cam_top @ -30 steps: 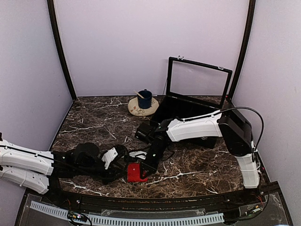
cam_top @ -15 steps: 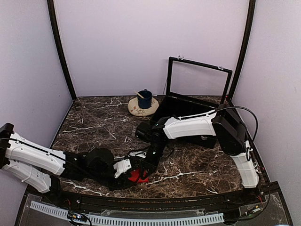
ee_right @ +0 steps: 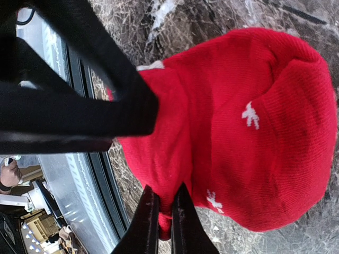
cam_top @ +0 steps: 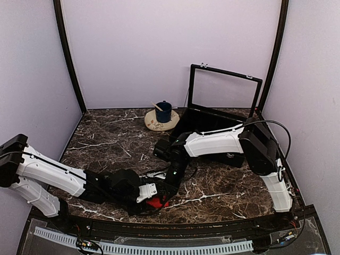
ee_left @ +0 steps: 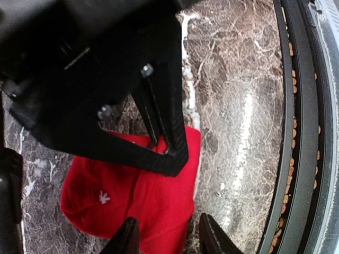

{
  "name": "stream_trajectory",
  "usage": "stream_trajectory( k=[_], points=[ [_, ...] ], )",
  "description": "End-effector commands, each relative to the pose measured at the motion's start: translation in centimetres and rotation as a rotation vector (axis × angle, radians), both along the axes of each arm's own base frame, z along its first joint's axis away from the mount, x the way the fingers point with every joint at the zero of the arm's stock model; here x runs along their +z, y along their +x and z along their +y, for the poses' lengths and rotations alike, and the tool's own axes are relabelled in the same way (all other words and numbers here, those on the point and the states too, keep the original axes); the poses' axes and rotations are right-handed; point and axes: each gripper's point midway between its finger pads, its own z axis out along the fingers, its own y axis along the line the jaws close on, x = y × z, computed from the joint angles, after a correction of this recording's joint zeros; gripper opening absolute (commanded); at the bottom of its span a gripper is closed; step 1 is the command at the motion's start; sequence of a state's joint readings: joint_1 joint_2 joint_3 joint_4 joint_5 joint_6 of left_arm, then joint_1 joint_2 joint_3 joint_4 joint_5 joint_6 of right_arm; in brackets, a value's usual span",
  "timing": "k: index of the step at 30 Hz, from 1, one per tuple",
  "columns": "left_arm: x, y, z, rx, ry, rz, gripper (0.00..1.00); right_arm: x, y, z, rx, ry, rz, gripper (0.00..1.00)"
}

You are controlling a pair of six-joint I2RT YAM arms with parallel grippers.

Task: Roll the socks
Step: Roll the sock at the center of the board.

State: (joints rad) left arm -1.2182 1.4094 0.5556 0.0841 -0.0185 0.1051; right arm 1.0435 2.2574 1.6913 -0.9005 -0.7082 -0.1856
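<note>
One red sock (ee_right: pixel 249 137), bunched into a rounded lump flecked with white snowflakes, lies on the marble table (cam_top: pixel 106 143) near its front edge. At one side the right gripper (ee_right: pixel 165 191) pinches a fold of it; the left gripper (ee_left: pixel 168 226) straddles its edge, jaws apart.

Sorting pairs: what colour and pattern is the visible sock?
The sock is red with white snowflakes, clearest in the right wrist view.

White arm shells (cam_top: pixel 50 171), black joints (cam_top: pixel 125 184); black cable (cam_top: pixel 272 121) loops off right arm (cam_top: pixel 220 142); right pincer (ee_left: pixel 161 148) black, silver screws (ee_left: pixel 146 69).
</note>
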Motion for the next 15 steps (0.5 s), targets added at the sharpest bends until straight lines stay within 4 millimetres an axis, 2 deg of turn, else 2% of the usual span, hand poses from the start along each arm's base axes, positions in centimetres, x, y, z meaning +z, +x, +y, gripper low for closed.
stream_trajectory(
  k=[1, 8, 15],
  points=[
    [-0.3, 0.2, 0.0, -0.001, 0.047, -0.019, 0.41, 0.2, 0.3, 0.1, 0.003, 0.013, 0.025, 0.0],
    [-1.1, 0.4, -0.2, 0.001, 0.091, -0.015, 0.39, 0.1, 0.2, 0.0, 0.006, 0.011, 0.032, 0.0],
    [-1.6, 0.0, -0.5, -0.017, 0.106, 0.01, 0.21, 0.1, 0.3, 0.0, 0.005, 0.01, 0.036, 0.0]
  ],
)
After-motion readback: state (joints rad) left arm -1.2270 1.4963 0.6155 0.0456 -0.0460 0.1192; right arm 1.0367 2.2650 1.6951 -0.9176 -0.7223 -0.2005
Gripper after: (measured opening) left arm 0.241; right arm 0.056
